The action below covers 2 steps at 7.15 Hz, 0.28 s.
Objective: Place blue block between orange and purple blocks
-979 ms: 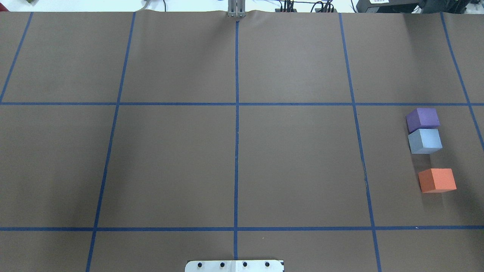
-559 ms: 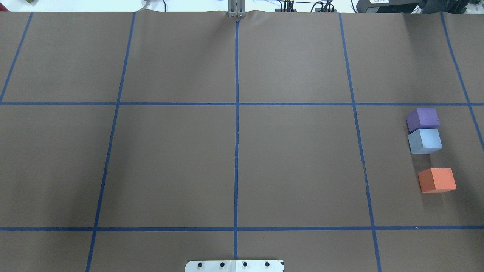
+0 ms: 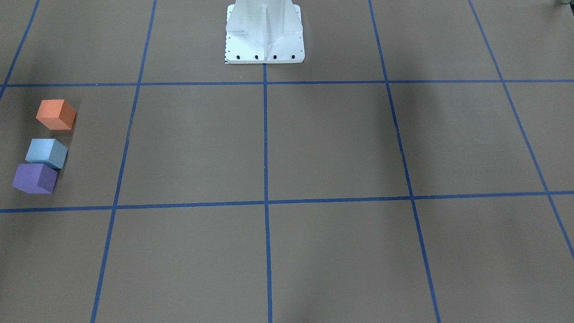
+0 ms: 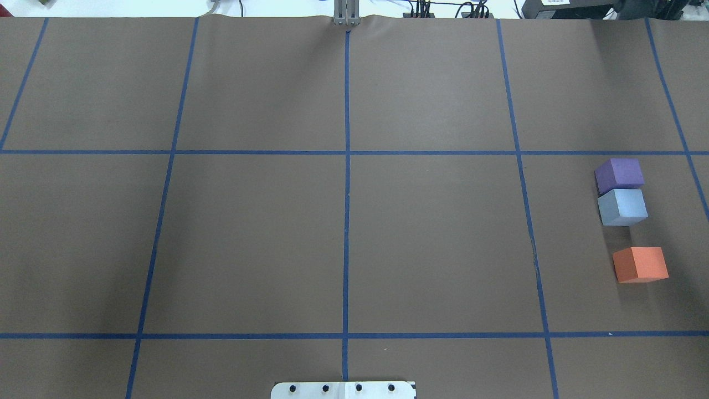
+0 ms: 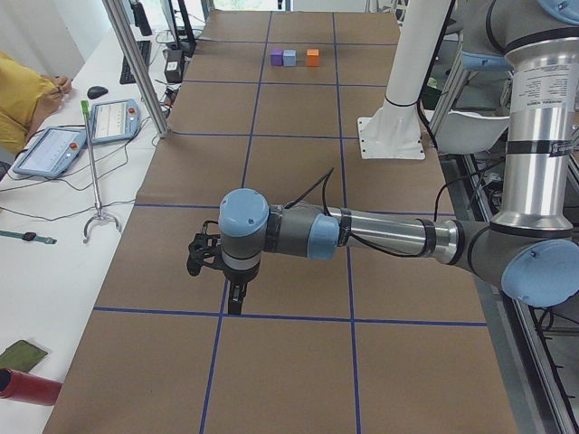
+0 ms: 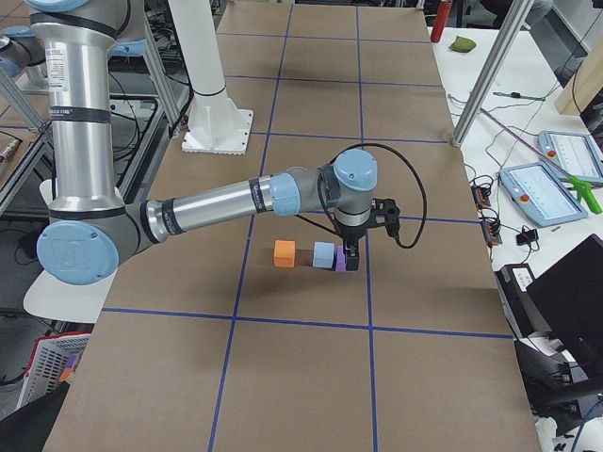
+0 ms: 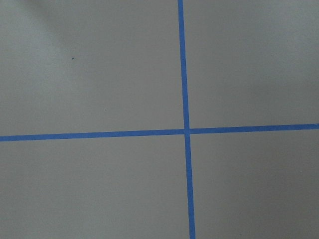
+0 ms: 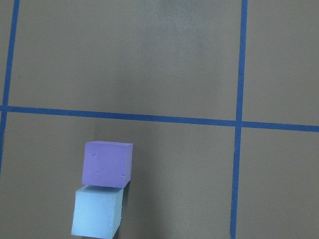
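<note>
The blue block (image 4: 623, 206) sits on the brown table cover between the purple block (image 4: 620, 174) and the orange block (image 4: 641, 264). It touches the purple one, with a gap to the orange one. The row also shows in the front view: orange (image 3: 55, 114), blue (image 3: 46, 152), purple (image 3: 34, 178). The right wrist view shows the purple block (image 8: 108, 164) and blue block (image 8: 97, 214) from above. My right gripper (image 6: 350, 259) shows only in the exterior right view, by the purple block; I cannot tell whether it is open or closed. My left gripper (image 5: 235, 303) shows only in the exterior left view, far from the blocks; I cannot tell whether it is open or closed.
Blue tape lines (image 4: 347, 166) divide the table cover into squares. The white robot base (image 3: 264, 33) stands at the near middle edge. An operator's bench with tablets (image 5: 54, 149) and a metal stand (image 5: 95, 172) runs along the far side.
</note>
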Tool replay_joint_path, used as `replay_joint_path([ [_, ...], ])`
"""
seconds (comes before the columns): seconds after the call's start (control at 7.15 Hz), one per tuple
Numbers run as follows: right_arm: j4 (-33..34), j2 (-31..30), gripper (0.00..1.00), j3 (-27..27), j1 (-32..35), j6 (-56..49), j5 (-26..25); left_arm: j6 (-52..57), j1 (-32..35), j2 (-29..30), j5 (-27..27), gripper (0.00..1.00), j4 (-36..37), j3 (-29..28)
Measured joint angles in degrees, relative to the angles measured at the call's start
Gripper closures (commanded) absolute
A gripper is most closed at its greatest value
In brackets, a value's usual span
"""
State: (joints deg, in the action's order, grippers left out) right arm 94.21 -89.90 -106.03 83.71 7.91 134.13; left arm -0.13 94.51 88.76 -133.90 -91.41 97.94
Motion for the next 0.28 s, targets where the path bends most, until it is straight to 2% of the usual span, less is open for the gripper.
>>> replay_joint_path([
  [0.28, 0.17, 0.08, 0.0, 0.7, 0.01, -2.62, -0.5, 0.24, -0.98, 0.01, 0.36, 0.0, -0.43, -2.65],
])
